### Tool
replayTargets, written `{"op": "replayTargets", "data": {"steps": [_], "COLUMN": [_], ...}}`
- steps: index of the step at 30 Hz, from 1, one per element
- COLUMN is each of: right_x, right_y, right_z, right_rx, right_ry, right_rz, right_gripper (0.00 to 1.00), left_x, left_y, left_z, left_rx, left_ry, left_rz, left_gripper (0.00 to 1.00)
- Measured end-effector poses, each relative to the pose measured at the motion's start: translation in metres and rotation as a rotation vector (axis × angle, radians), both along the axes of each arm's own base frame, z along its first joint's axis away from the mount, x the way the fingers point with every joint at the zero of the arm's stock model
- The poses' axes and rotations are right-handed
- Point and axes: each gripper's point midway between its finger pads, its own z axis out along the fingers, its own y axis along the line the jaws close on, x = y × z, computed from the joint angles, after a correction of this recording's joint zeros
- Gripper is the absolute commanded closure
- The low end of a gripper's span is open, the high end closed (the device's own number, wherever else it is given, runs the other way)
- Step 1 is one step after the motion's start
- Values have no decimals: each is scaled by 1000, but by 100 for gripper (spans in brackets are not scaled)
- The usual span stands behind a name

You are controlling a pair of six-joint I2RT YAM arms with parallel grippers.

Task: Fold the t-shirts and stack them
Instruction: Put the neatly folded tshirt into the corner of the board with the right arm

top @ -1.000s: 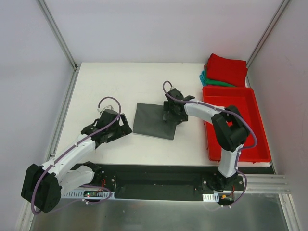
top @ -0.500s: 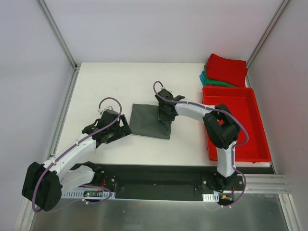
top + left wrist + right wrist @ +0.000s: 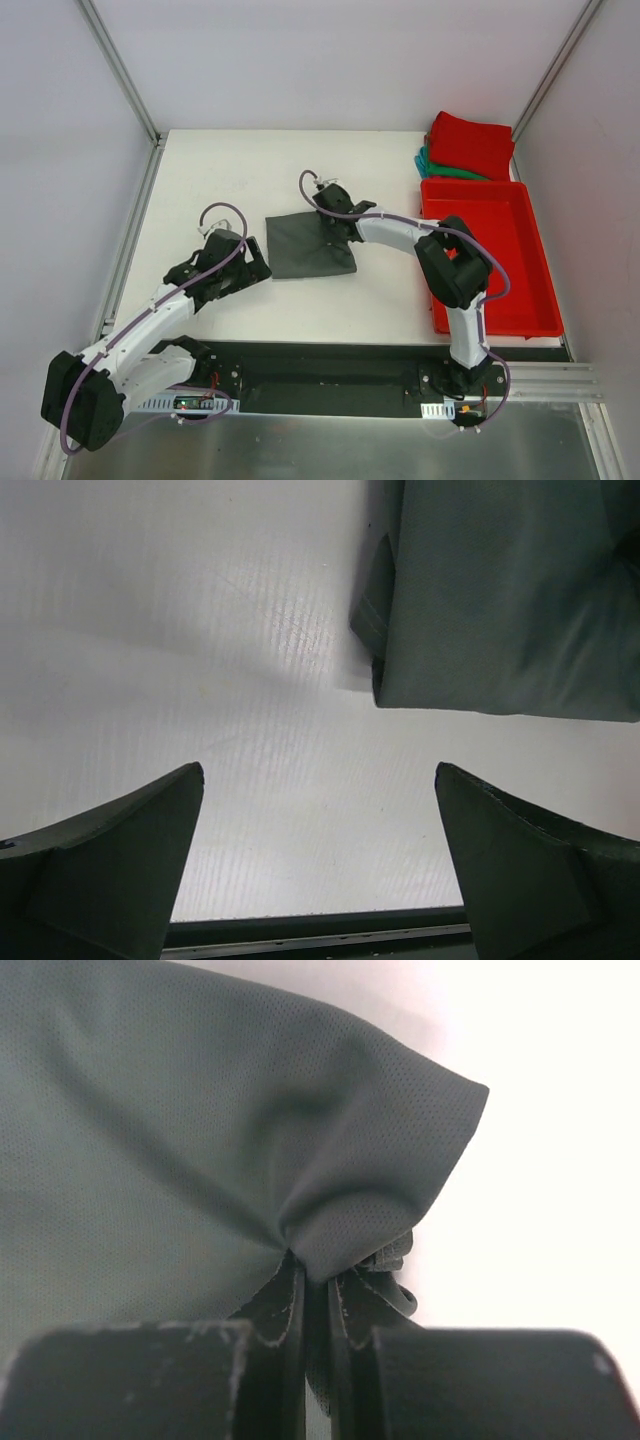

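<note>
A dark charcoal-grey t-shirt lies folded on the white table near its middle. My right gripper is shut on its right edge, and the right wrist view shows the cloth bunched between the closed jaws. My left gripper stands open just left of the shirt, low over the table; its wrist view shows the shirt's corner ahead and nothing between the fingers. A bright red folded t-shirt lies on a teal-green one at the back right.
A rigid red tray sits along the right side of the table, in front of the folded stack. Metal frame posts and pale walls close in the table on three sides. A dark rail runs along the near edge.
My right gripper closed on the grey shirt's right edge and moved left, pushing the shirt left and narrowing it. The left gripper stayed open and shifted slightly.
</note>
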Motion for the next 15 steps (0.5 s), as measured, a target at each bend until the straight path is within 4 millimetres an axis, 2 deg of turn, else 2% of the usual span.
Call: {"op": "replayTargets", "data": {"steps": [4, 8, 12, 15], "right_x": [25, 66, 116, 157], "right_y": [-16, -35, -69, -104], "right_z": [21, 64, 107, 127], "right_rx": [-158, -296, -387, -475], "right_ry": [-126, -271, -372, -421], "right_rz": [92, 114, 49, -28], "right_gripper": [100, 100, 100, 100], "left_x": [-1, -3, -7, -10], "left_y": [5, 14, 25, 34], "left_z": [5, 6, 3, 0], "left_rx": [10, 36, 74, 110], "left_ry": [-23, -31, -18, -4], "left_rz": [16, 43, 84, 117], "left_gripper": [1, 1, 1, 1]}}
